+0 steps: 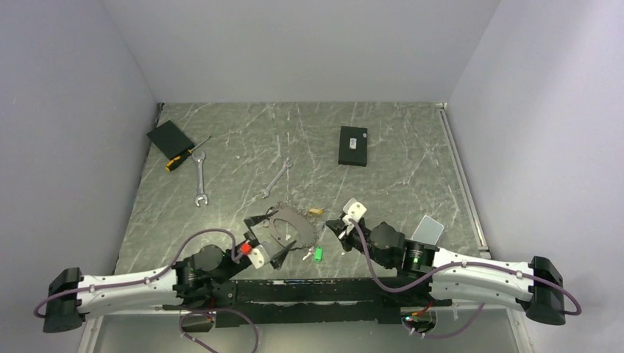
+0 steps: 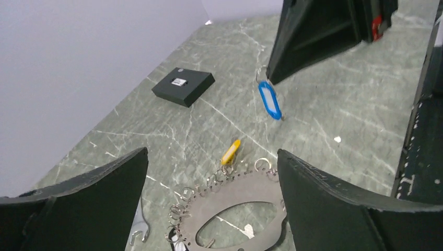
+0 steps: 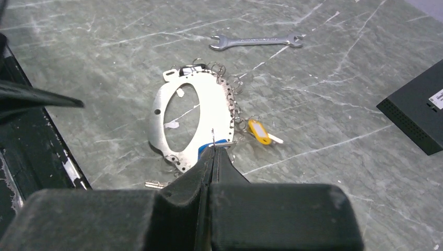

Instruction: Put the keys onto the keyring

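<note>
Seen from overhead, my two arms meet near the front middle of a grey-green marbled table (image 1: 383, 132). My left gripper (image 2: 211, 157) stands wide apart, one black finger (image 2: 94, 193) on each side of the near end of the keyring (image 2: 235, 204). I cannot tell whether either finger touches it. The keyring is a flat silver oval plate with a large hole, lying on the table, with many small wire rings clustered along one edge. My right gripper (image 3: 213, 151) is pressed together on a thin wire loop carrying a blue-tagged key (image 2: 270, 99). This key hangs tilted from the fingertips, just beyond the keyring's ringed edge. I cannot tell whether its lower end rests on the table. A yellow-tagged key (image 3: 258, 130) lies against the cluster of rings. A green-tagged key (image 1: 318, 254) lies on the table just beside the plate's near edge, close to my left gripper. Further back lie an open-ended wrench (image 3: 256, 41) near the keyring, a second wrench (image 1: 200, 178) off to the left, and a black box (image 2: 183, 86), well apart from the keyring.
</note>
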{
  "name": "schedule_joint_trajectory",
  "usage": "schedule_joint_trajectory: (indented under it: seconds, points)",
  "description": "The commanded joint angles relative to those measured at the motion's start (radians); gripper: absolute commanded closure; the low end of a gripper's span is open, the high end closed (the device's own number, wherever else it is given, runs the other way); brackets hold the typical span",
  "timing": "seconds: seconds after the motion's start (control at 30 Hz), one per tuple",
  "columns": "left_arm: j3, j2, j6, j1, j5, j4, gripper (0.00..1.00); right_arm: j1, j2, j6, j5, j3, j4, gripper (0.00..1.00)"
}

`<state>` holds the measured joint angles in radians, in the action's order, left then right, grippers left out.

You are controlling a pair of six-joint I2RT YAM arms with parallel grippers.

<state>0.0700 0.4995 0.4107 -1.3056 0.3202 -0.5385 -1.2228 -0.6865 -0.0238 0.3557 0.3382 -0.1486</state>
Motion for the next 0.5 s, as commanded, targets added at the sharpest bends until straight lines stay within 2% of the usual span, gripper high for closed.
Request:
schedule_joint_trajectory:
  seconds: [0.0,0.07,0.2,0.3,0.47]
  points:
    - [0.095,-0.142,-0.052,0.001,0.021,0.225,0.01,-0.004,-0.032,0.015,-0.023,0.032,-0.098,1.00]
    - [0.122,-0.188,-0.096,0.001,0.045,0.305,0.01,-0.004,-0.049,0.015,-0.024,0.033,-0.111,1.00]
    - [0.171,-0.171,-0.219,0.002,0.210,0.348,0.01,-0.003,-0.078,0.043,-0.002,0.037,-0.134,1.00]
    - [0.205,-0.070,-0.500,0.002,0.435,0.335,0.01,-0.003,-0.094,0.050,0.030,0.040,-0.136,1.00]
    - [0.376,0.232,-0.585,0.045,0.359,0.545,0.00,0.001,-0.125,0.036,0.142,0.044,-0.109,1.00]
